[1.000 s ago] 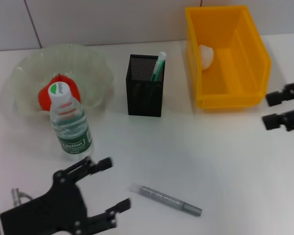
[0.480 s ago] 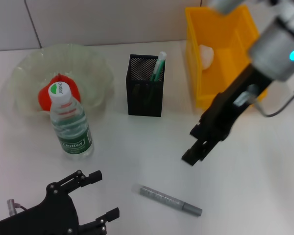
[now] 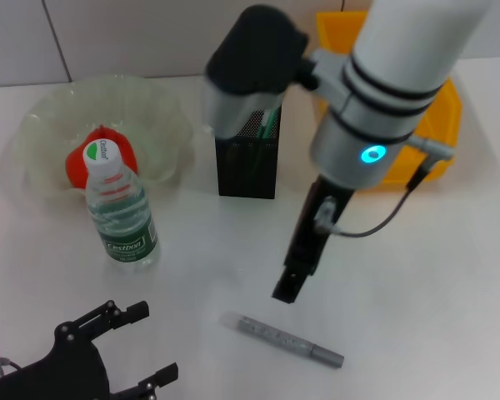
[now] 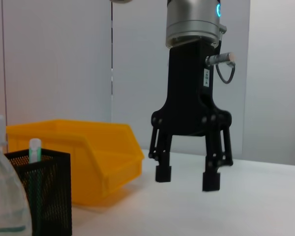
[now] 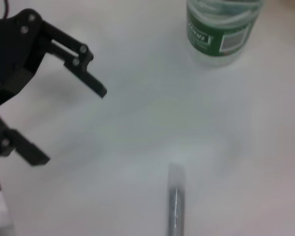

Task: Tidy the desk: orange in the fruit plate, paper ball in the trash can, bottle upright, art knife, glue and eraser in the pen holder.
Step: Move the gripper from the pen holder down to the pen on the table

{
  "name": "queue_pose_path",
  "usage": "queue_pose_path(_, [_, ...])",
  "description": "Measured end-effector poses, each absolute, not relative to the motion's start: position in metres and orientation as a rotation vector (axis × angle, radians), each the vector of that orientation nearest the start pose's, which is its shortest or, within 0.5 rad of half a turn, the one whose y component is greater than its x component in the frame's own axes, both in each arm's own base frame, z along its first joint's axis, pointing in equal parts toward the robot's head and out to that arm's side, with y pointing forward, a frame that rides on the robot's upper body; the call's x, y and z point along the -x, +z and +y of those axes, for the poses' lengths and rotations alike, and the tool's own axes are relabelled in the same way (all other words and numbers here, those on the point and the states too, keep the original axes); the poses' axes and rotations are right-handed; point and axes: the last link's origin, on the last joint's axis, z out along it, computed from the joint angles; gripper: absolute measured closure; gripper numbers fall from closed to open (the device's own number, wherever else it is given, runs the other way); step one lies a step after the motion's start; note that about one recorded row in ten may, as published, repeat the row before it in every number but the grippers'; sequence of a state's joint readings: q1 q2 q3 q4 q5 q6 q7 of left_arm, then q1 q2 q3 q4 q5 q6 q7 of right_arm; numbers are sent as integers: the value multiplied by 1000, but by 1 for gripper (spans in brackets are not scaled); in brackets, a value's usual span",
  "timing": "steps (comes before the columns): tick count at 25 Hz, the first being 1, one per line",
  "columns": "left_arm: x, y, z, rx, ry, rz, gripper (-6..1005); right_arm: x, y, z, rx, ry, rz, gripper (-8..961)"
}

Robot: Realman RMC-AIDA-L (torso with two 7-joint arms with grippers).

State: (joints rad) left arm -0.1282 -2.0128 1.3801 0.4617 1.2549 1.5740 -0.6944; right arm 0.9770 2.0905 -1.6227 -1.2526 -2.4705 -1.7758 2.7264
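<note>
Left gripper [image 3: 142,342]: nearest of all, at about 7 o'clock on the white desk [image 3: 417,275]; its black fingers [image 5: 91,81] are spread apart with nothing between them, and it sits low by the near edge, well apart from the bottle.

Art knife [image 3: 282,339]: a slim grey stick lying flat at 6 o'clock, just right of the left gripper, its darker end toward 4 o'clock; the right wrist view shows one end of it directly below that camera.

Right gripper [image 4: 187,177]: hanging above the desk just beyond the art knife, near the centre; the left wrist view shows both fingers pointing down, parted, holding nothing and clear of the surface.

Bottle [image 3: 117,212]: upright at 9 o'clock, white cap on top and green label low on its side, just in front of the fruit plate.

Fruit plate [image 3: 42,125]: pale green wavy bowl at 10 o'clock.

Orange [image 3: 77,160]: resting inside the fruit plate, partly hidden behind the bottle cap.

Pen holder [image 3: 246,162]: black mesh cup at 12 o'clock, partly covered by the right arm; a green and white stick [image 3: 269,121] stands in it.

Trash can [image 3: 446,108]: yellow bin at 2 o'clock, mostly hidden by the right arm; its contents cannot be seen.
</note>
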Motion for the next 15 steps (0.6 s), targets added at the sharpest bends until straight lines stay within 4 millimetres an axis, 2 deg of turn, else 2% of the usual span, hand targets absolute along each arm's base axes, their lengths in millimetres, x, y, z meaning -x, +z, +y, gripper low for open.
queue_pose_path(1, [313,-39,199,2627,-903,-263,199,-67,-49,335,2851,-853,629,166])
queue_pose_path(2, [313,-39,199,2627,-903,-263,199,-65,-59,331,2835,-858,604,166])
queue_pose_path(7, [314,-40,199,2640,-891,-257,199,-63,-79,323,2797,-869,571,167])
queue_pose_path(15, [317,-40,203,2635,-855,-263,199,-67,-89,320,2786,-882,603,182])
